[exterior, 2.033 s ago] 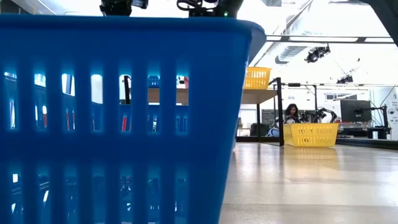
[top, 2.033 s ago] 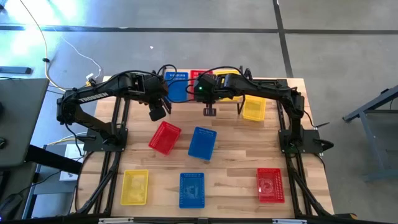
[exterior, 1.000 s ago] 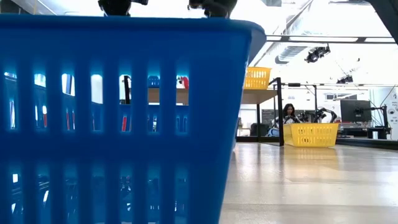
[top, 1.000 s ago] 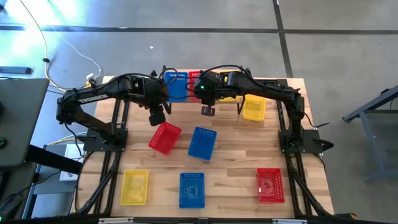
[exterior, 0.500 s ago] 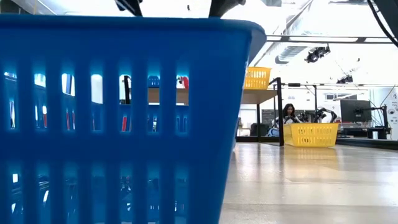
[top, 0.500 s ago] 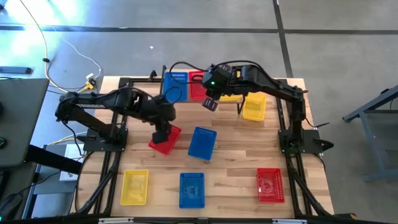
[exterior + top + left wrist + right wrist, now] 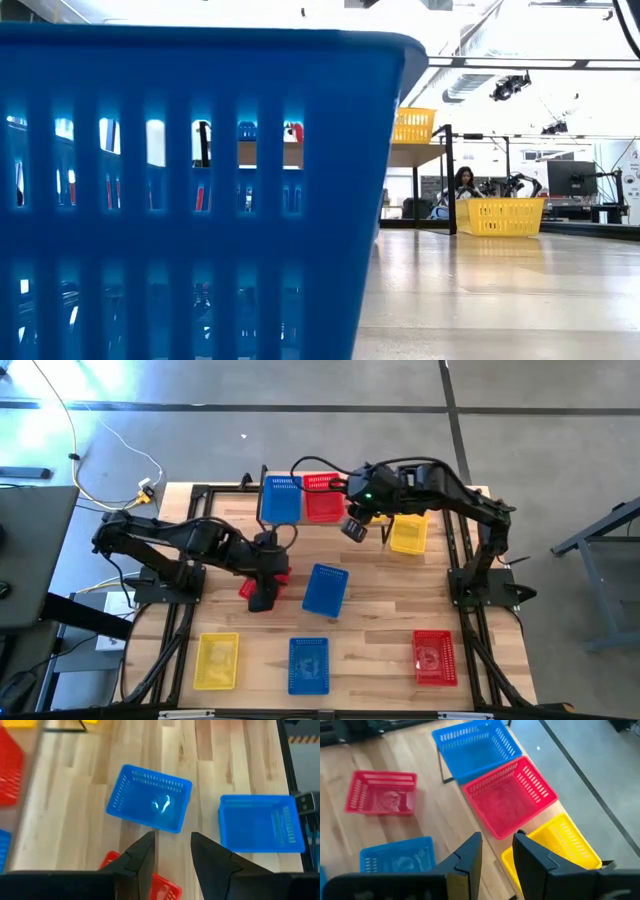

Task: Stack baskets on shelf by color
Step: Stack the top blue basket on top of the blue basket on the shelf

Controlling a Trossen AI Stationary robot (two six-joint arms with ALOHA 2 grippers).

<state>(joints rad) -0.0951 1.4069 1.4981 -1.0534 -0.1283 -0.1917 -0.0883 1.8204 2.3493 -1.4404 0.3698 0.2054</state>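
The shelf (image 7: pixel 415 153) at the table's far edge carries a blue basket (image 7: pixel 281 498), a red basket (image 7: pixel 322 496) and a yellow basket (image 7: pixel 560 845) side by side. My left gripper (image 7: pixel 172 842) is open, high over a red basket (image 7: pixel 278 573) at mid-table, whose rim (image 7: pixel 162 887) shows under its fingers. They do not touch it. A blue basket (image 7: pixel 325 588) lies just to its right. My right gripper (image 7: pixel 497 845) is open and holds nothing, above the shelf's front edge.
A yellow basket (image 7: pixel 408 532) sits on the table right of the shelf. Along the near edge stand a yellow basket (image 7: pixel 216 660), a blue basket (image 7: pixel 309 665) and a red basket (image 7: pixel 434 657). The blue one fills the low view's left. A person (image 7: pixel 465 183) sits far behind.
My left gripper has swung away from the shelf toward the table's near edge and now hangs over the mid-table red basket. My right gripper has drawn back toward the table's right and far side, uncovering the red basket on the shelf. No basket has moved.
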